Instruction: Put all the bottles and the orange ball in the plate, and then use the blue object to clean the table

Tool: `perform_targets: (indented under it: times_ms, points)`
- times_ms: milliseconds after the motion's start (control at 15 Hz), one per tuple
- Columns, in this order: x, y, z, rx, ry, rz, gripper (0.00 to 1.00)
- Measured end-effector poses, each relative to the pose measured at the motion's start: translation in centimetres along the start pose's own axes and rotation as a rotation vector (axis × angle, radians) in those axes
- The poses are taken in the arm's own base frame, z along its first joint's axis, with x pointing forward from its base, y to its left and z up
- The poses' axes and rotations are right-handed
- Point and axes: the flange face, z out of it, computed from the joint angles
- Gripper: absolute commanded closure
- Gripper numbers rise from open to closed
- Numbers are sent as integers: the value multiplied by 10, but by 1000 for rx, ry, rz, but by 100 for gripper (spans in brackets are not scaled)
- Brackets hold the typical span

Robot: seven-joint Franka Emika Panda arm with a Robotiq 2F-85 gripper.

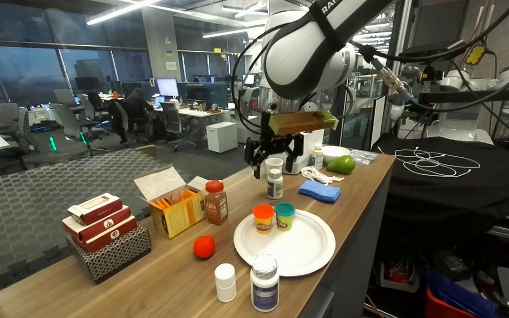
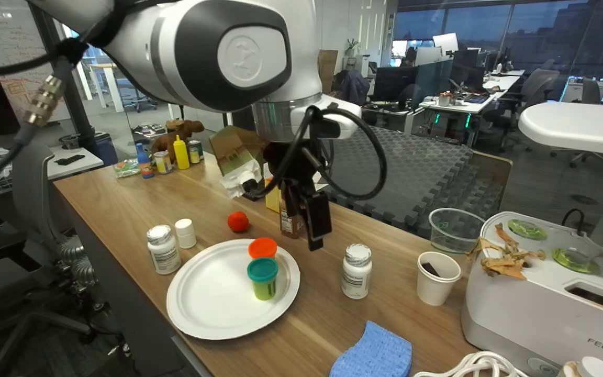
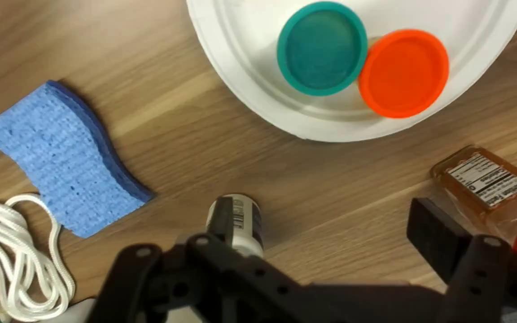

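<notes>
Wood-grain tabletop carried the whole layout. Black gripper hung above it, jaws spread, nothing between them; likely pre-grasp. Nearest candidates: white plastic bottle with a printed label, below the gripper, partly hidden by one jaw in the wrist view, and amber-brown spice bottle with a red cap, on the other jaw's side. Both stood upright, probably so the jaws could take them from above. Flat round white plate lay ahead of the gripper, likely central as the drop spot. None of the pick items sat on it; it bore a yellow tub with an orange lid and a green tub with a teal lid, on the gripper's side, purpose unclear. Across the plate from the gripper: small plain white bottle and white bottle with a dark-blue label, upright. Smooth red-orange ball sat loose past the spice bottle; a bump could have rolled it. Behind the gripper, away from the plate: white-capped bottle with a green label. Light-blue wavy-edged sponge lay flat outside the first jaw, presumably parked for the final wipe.
</notes>
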Motion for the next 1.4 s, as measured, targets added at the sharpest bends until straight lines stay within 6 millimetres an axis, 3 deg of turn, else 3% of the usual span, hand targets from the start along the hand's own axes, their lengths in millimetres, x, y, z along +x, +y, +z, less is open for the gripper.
perform_targets:
  times_ms: [400,667,733,867,1267,1400]
  points:
    - [37,33,14,12,2,62,0]
    - [52,41,27,9,-18,79,2]
    - [55,41,31,9,-25,80,26]
    - [59,39,39,13,-40,83,30]
    - [67,36,49,12,-52,85,76]
    - [69,37,47,12,-47,86,79]
